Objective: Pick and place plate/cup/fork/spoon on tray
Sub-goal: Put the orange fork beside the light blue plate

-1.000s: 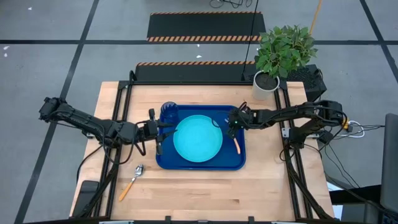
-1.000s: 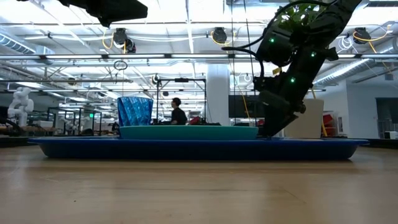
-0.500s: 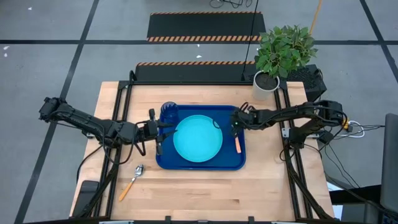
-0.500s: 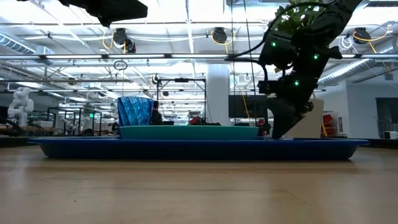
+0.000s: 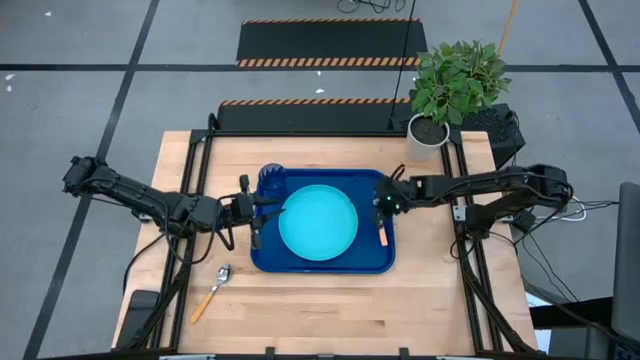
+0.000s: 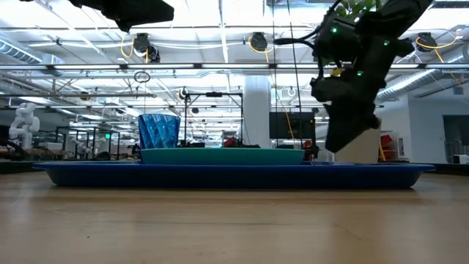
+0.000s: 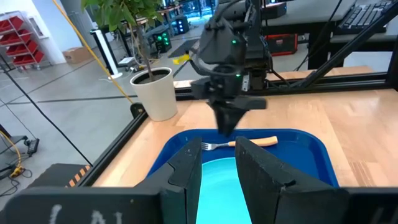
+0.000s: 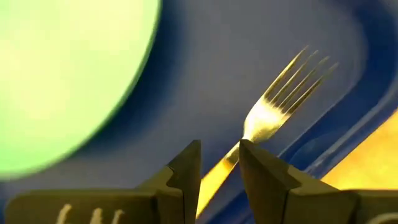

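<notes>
The dark blue tray (image 5: 322, 262) lies mid-table. On it rest the cyan plate (image 5: 318, 221), the blue cup (image 5: 271, 180) in its far left corner, and the orange-handled fork (image 5: 381, 233) flat along its right side. The spoon (image 5: 211, 291) lies on the wood at the near left. My right gripper (image 5: 386, 204) hangs a little above the fork's tine end (image 8: 281, 93), its fingers slightly apart and empty. My left gripper (image 5: 256, 216) hovers over the tray's left edge, slightly open and empty.
A white plant pot (image 5: 428, 133) with a leafy plant stands at the table's far right corner. Bare wood stretches along the near edge in front of the tray. The room beyond the table shows in the low view.
My right gripper has risen off the tray and drawn back a little toward the table's right edge, tipping as it went. The fork has stayed flat on the tray's right side.
</notes>
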Controlling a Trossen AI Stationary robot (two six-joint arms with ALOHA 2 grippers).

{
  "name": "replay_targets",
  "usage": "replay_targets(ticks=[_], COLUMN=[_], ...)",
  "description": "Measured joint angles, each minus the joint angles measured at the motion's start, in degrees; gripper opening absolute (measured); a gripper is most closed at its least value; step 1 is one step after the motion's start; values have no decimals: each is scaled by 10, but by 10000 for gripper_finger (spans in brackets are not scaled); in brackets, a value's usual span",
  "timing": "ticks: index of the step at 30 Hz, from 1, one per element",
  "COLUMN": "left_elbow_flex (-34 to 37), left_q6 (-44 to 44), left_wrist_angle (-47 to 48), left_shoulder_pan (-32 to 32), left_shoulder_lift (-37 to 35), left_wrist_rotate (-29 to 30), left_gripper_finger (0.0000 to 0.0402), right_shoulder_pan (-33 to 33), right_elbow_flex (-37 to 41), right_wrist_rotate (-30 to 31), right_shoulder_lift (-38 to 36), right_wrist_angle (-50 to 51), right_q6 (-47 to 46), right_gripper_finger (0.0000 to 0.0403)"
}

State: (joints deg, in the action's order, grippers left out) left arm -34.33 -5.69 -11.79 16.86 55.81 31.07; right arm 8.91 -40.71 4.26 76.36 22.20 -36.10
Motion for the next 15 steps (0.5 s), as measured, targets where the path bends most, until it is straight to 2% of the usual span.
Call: replay_targets(ticks=[10,12,15], left_elbow_flex=[0,0,0], left_q6=[5,4,4], left_wrist_angle=[0,0,0], left_shoulder_pan=[1,1,1], left_shoulder_lift=[0,0,0], left_wrist_rotate=[-1,-1,-2], left_gripper_finger=[102,102,102], right_shoulder_pan=[-57,-65,-75], right_elbow_flex=[0,0,0], right_wrist_rotate=[-15,-14,-14], right_shoulder_lift=[7,10,19], right_wrist_angle=[25,25,26], right_q6=[87,87,78], right_gripper_finger=[92,75,26])
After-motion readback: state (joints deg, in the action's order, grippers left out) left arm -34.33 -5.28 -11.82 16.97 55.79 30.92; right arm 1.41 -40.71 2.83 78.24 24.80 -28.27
